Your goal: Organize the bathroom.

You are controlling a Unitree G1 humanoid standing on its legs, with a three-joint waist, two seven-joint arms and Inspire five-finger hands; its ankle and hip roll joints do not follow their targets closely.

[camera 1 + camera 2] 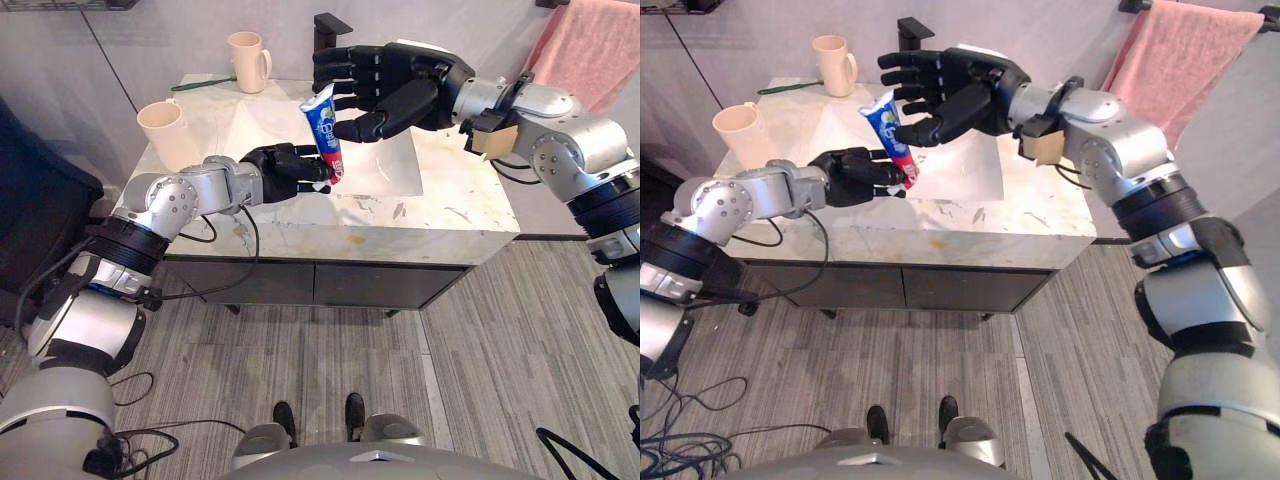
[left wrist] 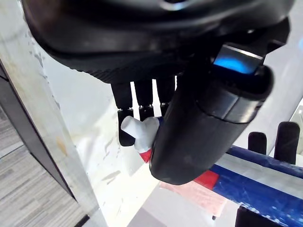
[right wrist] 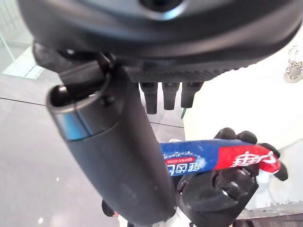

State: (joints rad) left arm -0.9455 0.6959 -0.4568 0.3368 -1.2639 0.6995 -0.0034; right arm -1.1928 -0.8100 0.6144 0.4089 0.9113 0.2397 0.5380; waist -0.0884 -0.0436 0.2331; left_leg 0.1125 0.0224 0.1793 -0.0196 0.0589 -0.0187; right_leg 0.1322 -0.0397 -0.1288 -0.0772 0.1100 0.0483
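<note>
Left eye view: marble vanity top [image 1: 440, 215] with sunken white basin [image 1: 385, 165], dark cabinet fronts [image 1: 330, 285] below, grey plank floor [image 1: 330, 360].

Toothpaste tube [image 1: 324, 132], blue and white with red lower end, upright and slightly tilted over near left part of basin. Left hand [image 1: 285, 170] curled round red lower end, cap end downward; white cap [image 2: 138, 134] seen past fingers in left wrist view. Right hand [image 1: 385, 85] reaching in from right, above basin; fingers spread and straight behind upper part of tube, thumb [image 1: 375, 122] extended toward tube's blue middle. Thumb tip just beside or touching tube; contact cannot be told. No closed grasp by right hand.

Right wrist view: tube [image 3: 218, 158] lying across view beyond thumb [image 3: 113, 156], left hand [image 3: 222, 189] wrapped round it.

Peach cup [image 1: 165, 130] on left edge of counter, near left forearm. Cream mug [image 1: 247, 60] with handle at far left corner; green toothbrush [image 1: 200, 84] flat on counter just left of mug. Black faucet [image 1: 330, 25] at far edge behind basin. Pink towel [image 1: 1175, 60] hanging on wall, far right.
</note>
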